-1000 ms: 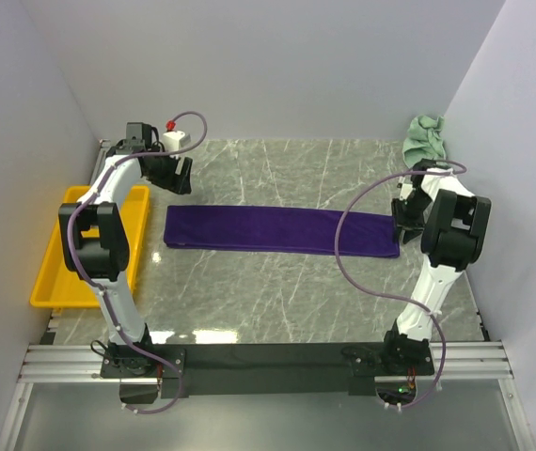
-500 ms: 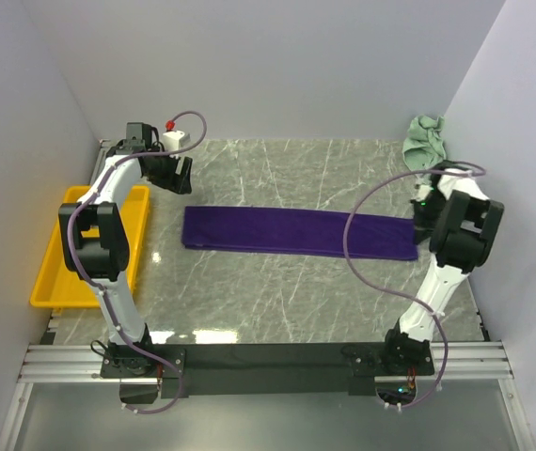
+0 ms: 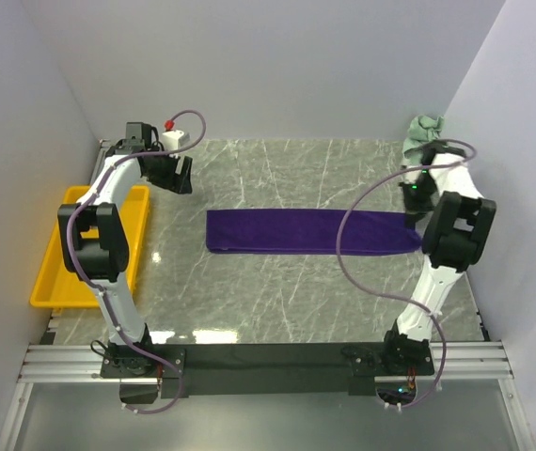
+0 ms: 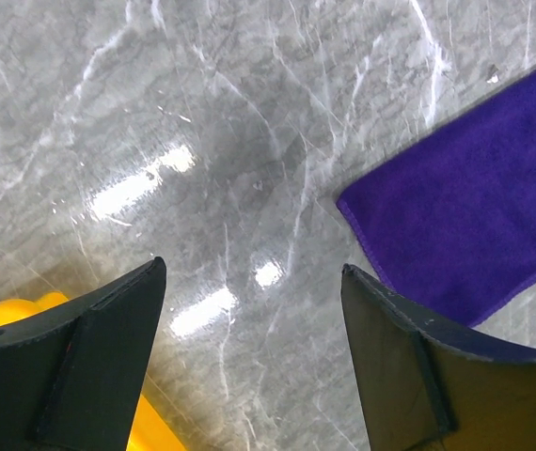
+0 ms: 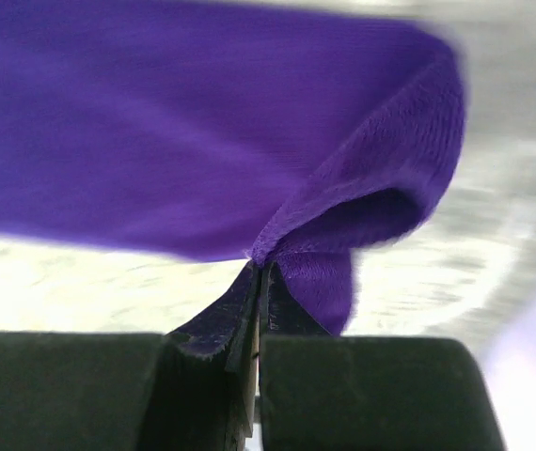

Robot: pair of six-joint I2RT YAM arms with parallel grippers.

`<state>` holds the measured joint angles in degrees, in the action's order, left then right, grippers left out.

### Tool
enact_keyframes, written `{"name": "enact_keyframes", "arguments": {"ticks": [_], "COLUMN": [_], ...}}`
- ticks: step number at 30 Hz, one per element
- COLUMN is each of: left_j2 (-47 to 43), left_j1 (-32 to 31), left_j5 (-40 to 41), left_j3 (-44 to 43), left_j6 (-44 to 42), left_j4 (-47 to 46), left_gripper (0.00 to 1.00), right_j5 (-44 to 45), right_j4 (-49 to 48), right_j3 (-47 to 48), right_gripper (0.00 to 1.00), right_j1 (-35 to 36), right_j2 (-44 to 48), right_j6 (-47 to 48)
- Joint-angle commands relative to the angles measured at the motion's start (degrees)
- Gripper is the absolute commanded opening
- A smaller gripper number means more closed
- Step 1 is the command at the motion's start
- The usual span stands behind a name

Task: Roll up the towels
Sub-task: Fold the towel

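The deep purple towel [image 3: 310, 231] lies stretched flat across the marble table, running left to right. My right gripper [image 3: 417, 212] is shut on its right end; in the right wrist view the cloth [image 5: 249, 132] folds up from the closed fingertips [image 5: 260, 272]. My left gripper [image 3: 180, 176] hangs open and empty above bare table, left of the towel; the towel's left corner [image 4: 465, 216] shows in the left wrist view past the right finger [image 4: 409, 376]. The pale mint green towel [image 3: 424, 136] lies crumpled in the far right corner.
A yellow plastic tray [image 3: 61, 272] sits at the table's left edge; its corner shows in the left wrist view [image 4: 150, 427]. Grey walls close the table on three sides. A black rail [image 3: 268, 357] runs along the near edge.
My right gripper has pulled the purple towel to the right; its left end has slid from near the tray side toward the middle. The left arm has stayed put.
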<state>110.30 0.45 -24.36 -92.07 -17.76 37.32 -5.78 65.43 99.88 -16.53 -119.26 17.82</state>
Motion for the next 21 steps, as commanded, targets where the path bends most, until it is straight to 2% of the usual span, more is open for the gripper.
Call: {"name": "enact_keyframes", "arguments": {"ticks": [1,4,6,13,21], "left_j2": [-2.28,-2.46,-2.81,-5.45,-5.98], "left_j1": [-0.18,-0.10,-0.18,-0.18,-0.10], "left_j5": [-0.87,0.27,0.10,-2.36,-1.83], "left_j3": [-2.67,-2.76,-2.59,-0.13,1.28], "left_j6": [1.58,3.78,5.01,7.12,7.74], "left_j4": [0.74,0.12,-0.32,-2.34,-2.08], "left_gripper": [0.82,0.88,0.99,0.99,0.99], "right_j5": [-5.81,-9.24,-12.05,-18.03,-20.67], "right_j4": [2.52,1.81,1.72,0.05,-1.53], "right_j3": [-3.19,-4.25,-3.55,-2.32,0.40], "right_gripper": [0.00,0.00,0.00,0.00,0.00], "right_j1": [5.62,10.46,13.44,20.56,24.44], "right_j2": [6.49,6.94,5.80,1.58,-2.55], "right_j6": [-2.70,-4.81,-5.69,-8.24,-9.83]}}
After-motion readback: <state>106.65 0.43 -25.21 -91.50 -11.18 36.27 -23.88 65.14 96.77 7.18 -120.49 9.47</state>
